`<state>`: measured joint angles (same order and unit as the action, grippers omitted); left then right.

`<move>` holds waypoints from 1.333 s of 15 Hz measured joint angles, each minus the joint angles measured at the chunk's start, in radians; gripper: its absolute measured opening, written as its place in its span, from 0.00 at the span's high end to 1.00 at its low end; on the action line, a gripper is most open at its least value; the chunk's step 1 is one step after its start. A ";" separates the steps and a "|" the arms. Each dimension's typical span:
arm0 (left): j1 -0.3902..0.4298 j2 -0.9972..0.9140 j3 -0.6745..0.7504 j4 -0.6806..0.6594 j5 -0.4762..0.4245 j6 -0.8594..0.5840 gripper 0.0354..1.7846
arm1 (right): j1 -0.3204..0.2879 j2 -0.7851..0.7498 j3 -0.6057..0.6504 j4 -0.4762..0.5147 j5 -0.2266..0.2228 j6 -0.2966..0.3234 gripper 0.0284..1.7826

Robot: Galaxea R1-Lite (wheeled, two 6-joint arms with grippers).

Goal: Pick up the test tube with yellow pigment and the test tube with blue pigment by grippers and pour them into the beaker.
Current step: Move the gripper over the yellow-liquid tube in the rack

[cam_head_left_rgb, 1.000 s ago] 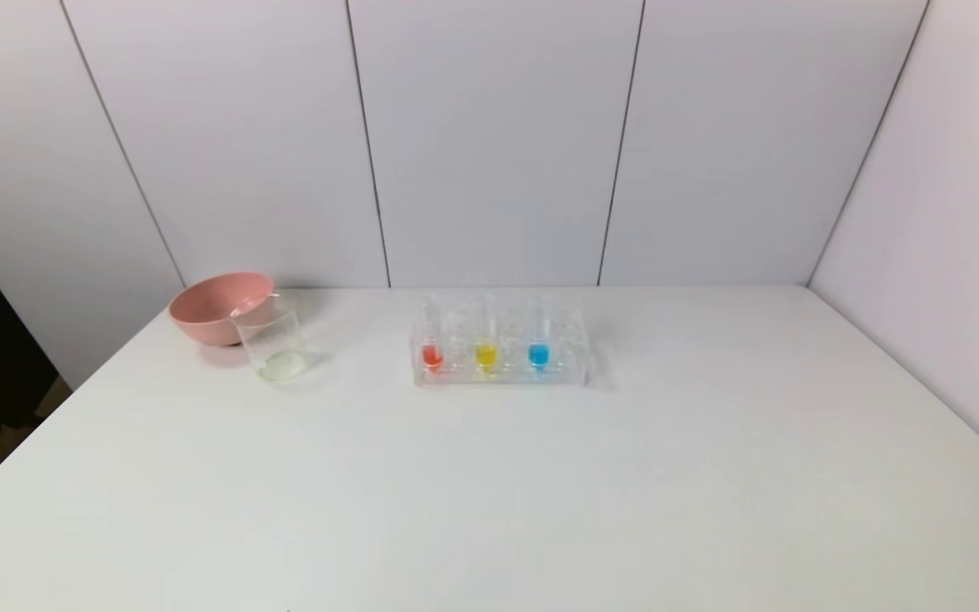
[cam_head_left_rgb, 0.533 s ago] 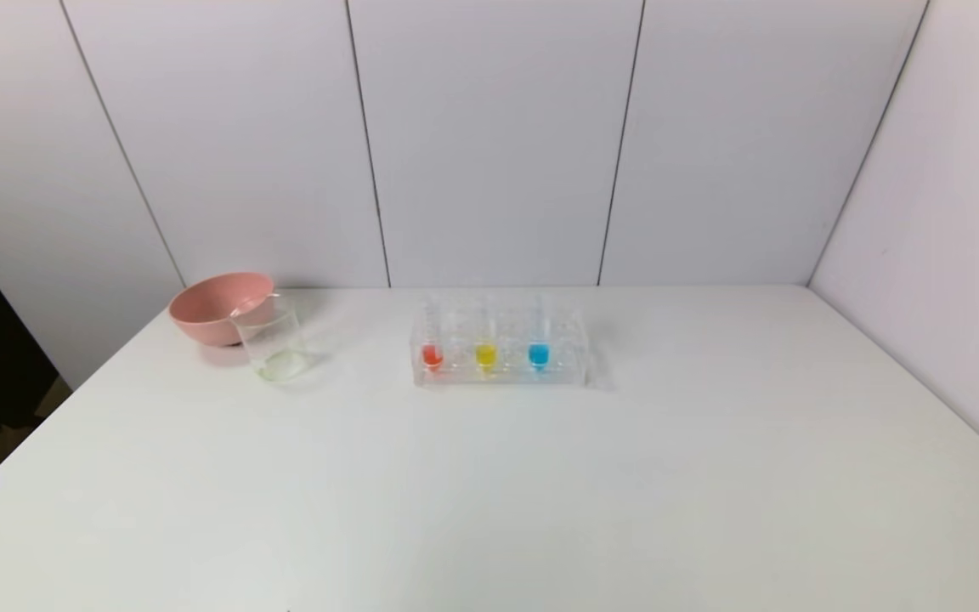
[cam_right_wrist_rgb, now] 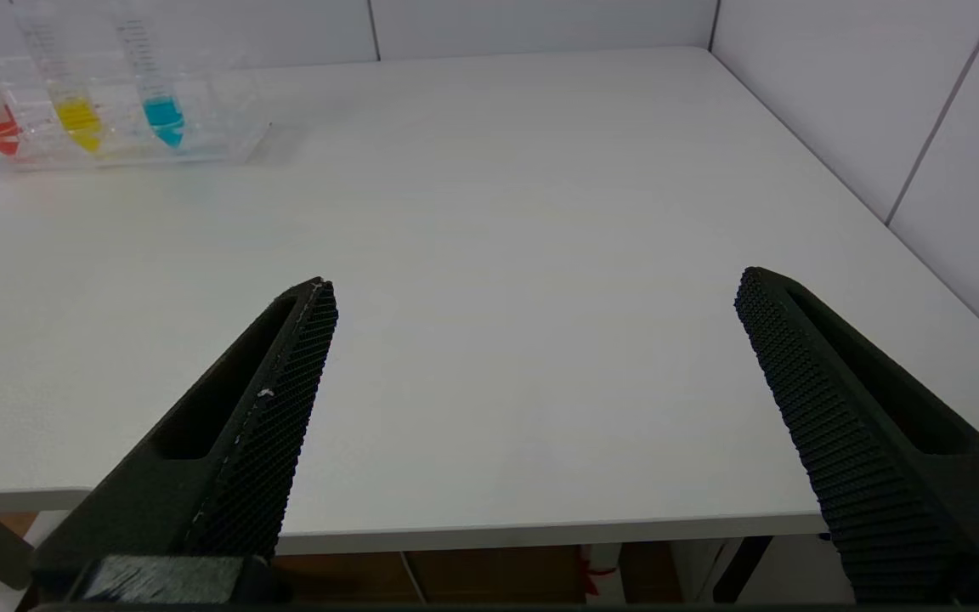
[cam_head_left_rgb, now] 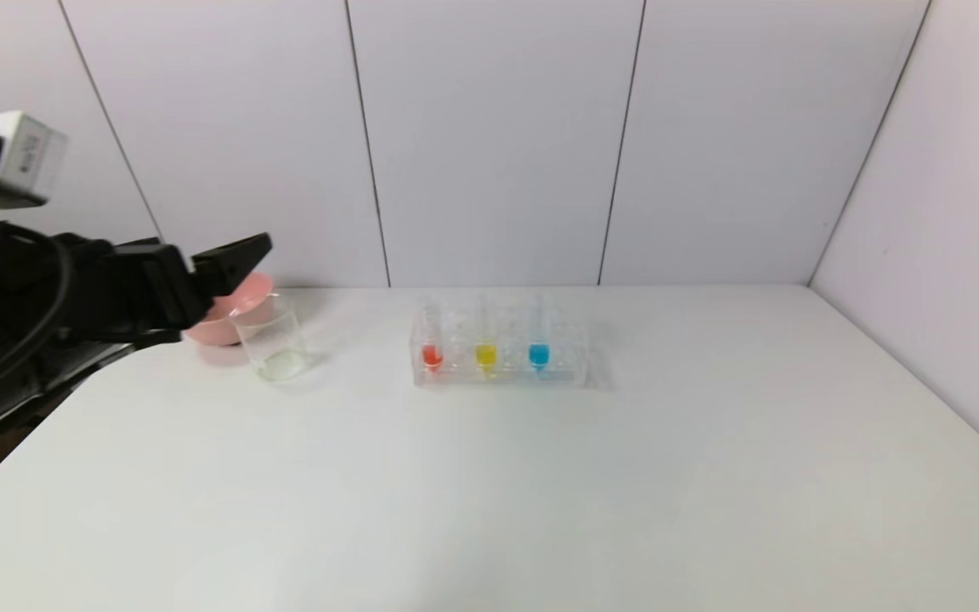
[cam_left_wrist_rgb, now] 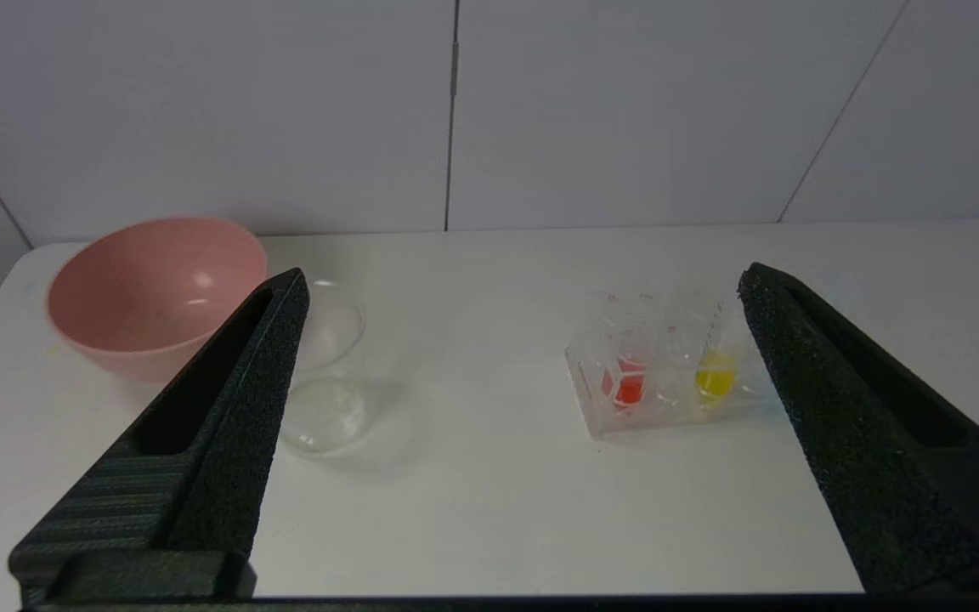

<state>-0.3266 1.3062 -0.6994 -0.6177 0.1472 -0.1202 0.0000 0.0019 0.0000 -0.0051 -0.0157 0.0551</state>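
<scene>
1. Tubes stand upright in the clear plastic rack near the worktop's far edge: the slim yellow-filled test tube mid-row, the slim blue-filled test tube beside it.
2. Clear glass beaker waits near the far left corner, touching nothing poured yet, just before the pink round bowl.
3. Left end effector hangs wide open and empty above the left edge, ready to reach.
4. Right end effector is spread wide and empty too, by the near edge.

The left gripper hangs in the air well short of the pink bowl and the beaker; three tubes stand racked mid-tabletop.

Pink bowl half hidden behind left gripper; arm cut off at left frame edge. Blue tube hidden behind finger in left wrist view.
</scene>
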 joint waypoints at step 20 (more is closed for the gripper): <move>-0.376 0.849 -0.325 -0.463 0.324 -0.030 0.01 | 0.000 0.000 0.000 0.000 0.000 0.000 0.04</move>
<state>-0.7023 2.1553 -1.0240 -1.0804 0.4715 -0.1500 0.0000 0.0019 0.0000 -0.0051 -0.0157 0.0551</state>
